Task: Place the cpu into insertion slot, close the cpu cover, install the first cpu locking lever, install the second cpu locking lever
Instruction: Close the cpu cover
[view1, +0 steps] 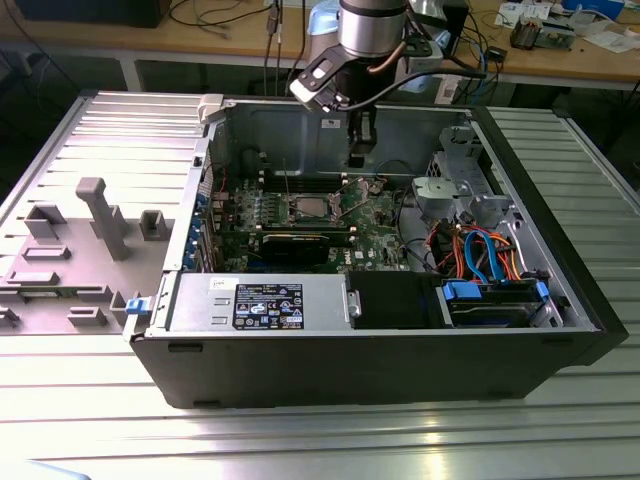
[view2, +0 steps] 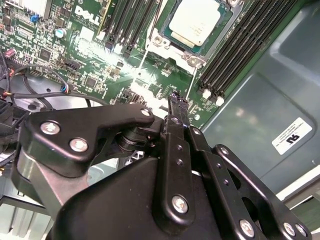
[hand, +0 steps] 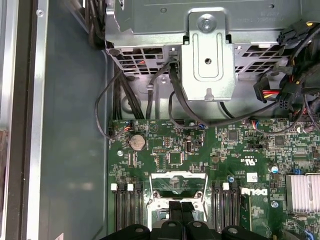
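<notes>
Steel bench (view1: 300, 445), open case (view1: 350, 372). Cpu (view2: 197, 20) sits in slot (view2: 192, 59). My gripper (view2: 176, 101) hovers just beside it, clenched empty, I'd guess as a narrow poking tip.

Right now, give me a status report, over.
Hand shut, holding nothing, near cpu cover. Cpu seated in insertion slot; cover open. Nothing in the way.

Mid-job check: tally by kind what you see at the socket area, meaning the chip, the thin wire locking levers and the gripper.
cpu: 1
locking levers: 2
gripper: 1
Total: 4
</notes>
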